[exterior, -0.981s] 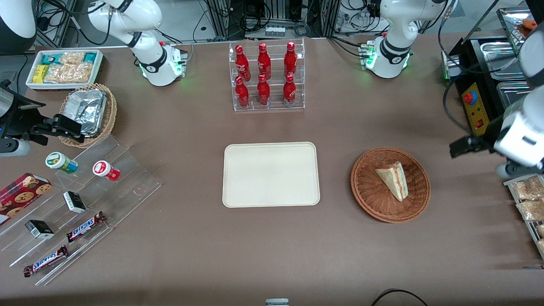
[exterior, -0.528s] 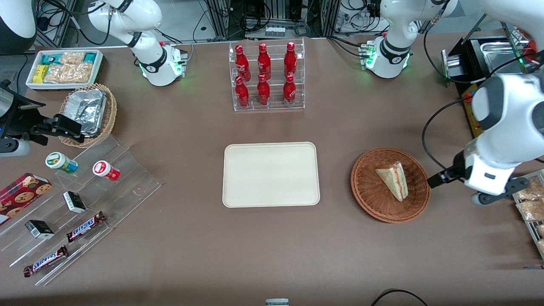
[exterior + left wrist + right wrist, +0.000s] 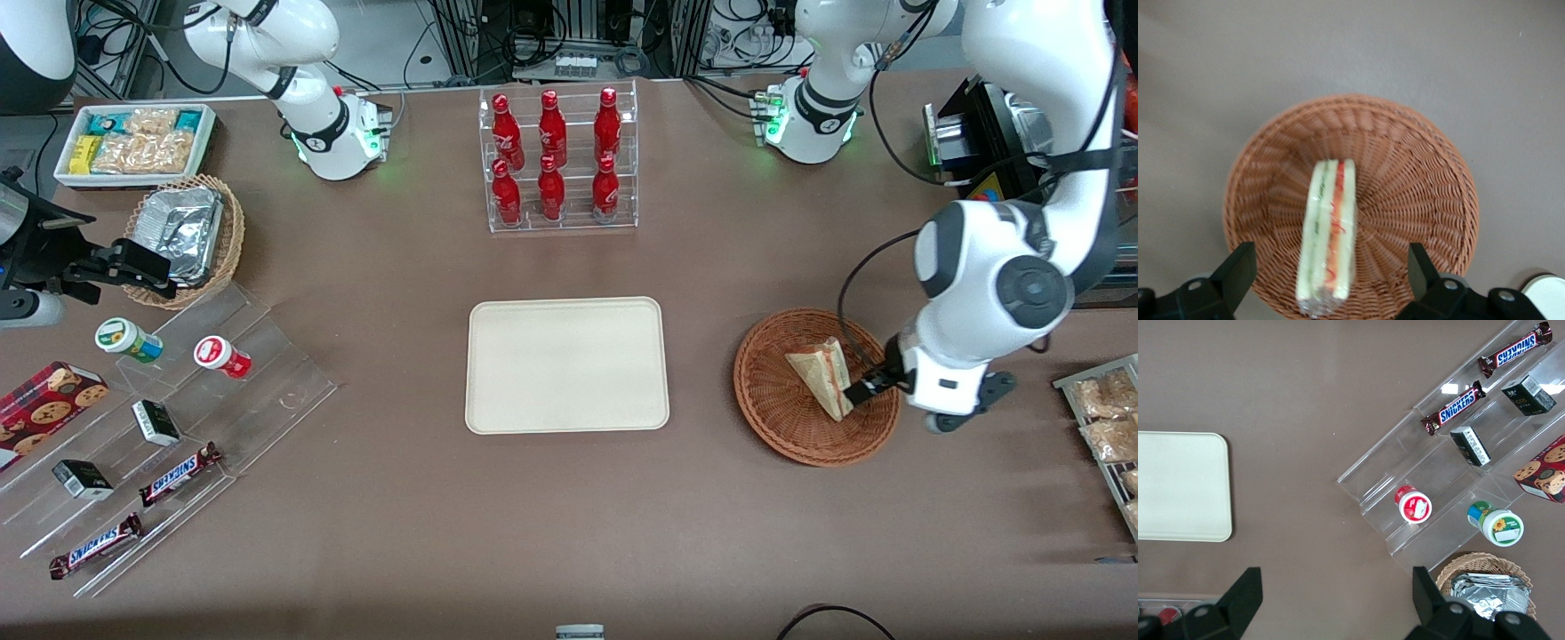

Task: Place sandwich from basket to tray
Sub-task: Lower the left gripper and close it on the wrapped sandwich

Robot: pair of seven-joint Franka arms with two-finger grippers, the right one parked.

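The sandwich (image 3: 821, 374) (image 3: 1328, 233), a wrapped white wedge with a red and green filling stripe, lies in the round reddish-brown basket (image 3: 782, 418) (image 3: 1418, 180). My gripper (image 3: 861, 388) (image 3: 1329, 277) hovers above the basket's rim on the working arm's side, still well above the sandwich. It is open, its two black fingers (image 3: 1238, 267) standing wide apart on either side of the sandwich without touching it. The cream tray (image 3: 498, 409) (image 3: 1205, 520) lies bare at the table's middle, beside the basket.
A clear rack of red bottles (image 3: 556, 160) stands farther from the front camera than the tray. A rack of snack packets (image 3: 1102, 418) sits at the working arm's end. Stepped acrylic shelves with candy bars (image 3: 178, 471), a foil-filled tan basket (image 3: 182, 236) and a white bin (image 3: 133, 142) lie toward the parked arm's end.
My arm has swung in from the table's working-arm end and come down over the basket, bringing the open gripper above the sandwich. The sandwich, basket and tray have not moved.
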